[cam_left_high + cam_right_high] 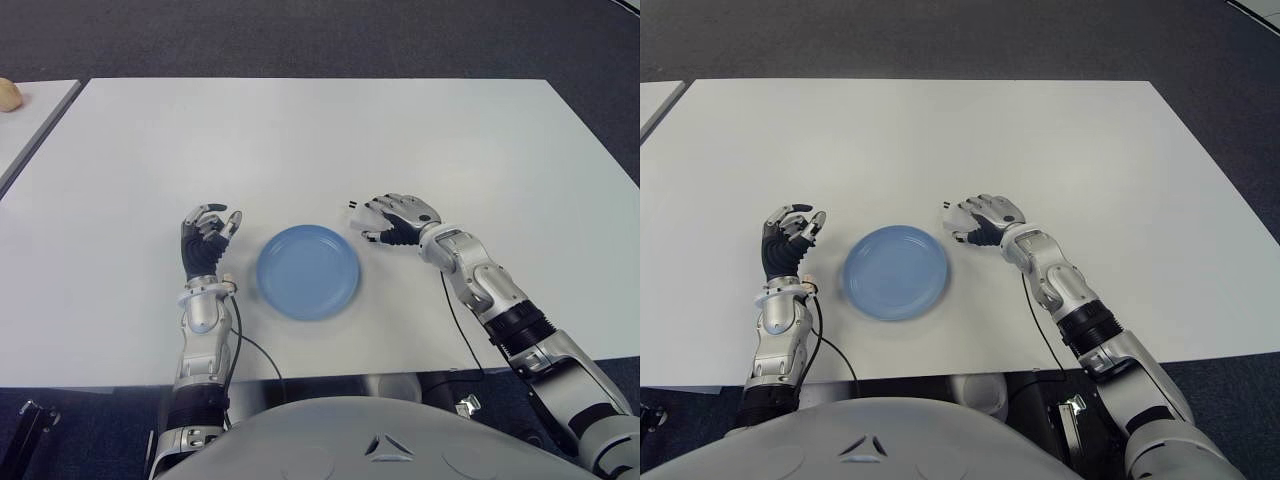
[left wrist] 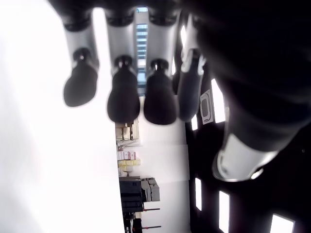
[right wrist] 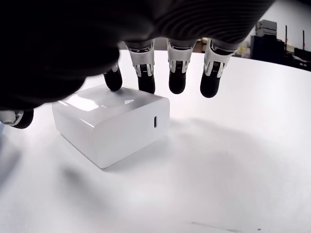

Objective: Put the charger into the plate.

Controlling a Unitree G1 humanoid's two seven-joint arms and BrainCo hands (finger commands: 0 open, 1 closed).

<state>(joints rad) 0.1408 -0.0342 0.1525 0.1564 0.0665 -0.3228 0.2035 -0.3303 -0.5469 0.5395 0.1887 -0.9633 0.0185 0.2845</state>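
Right hand (image 1: pixel 392 220) hovers over the white charger (image 3: pixel 111 121), fingers (image 3: pixel 146 80) spread above it and touching its far edge, not gripping; the charger sits on the bench (image 1: pixel 300 130) beside the blue plate (image 1: pixel 307 271), near the middle. Left hand (image 1: pixel 207 238) waits loosely curled, holding nothing, left of the plate

Even, bright overhead light; the bench (image 1: pixel 400 130) glares to blown white in the left wrist view, shadows soft.

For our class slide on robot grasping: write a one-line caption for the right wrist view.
Right hand poised over the white charger on the table, fingertips just reaching its top.
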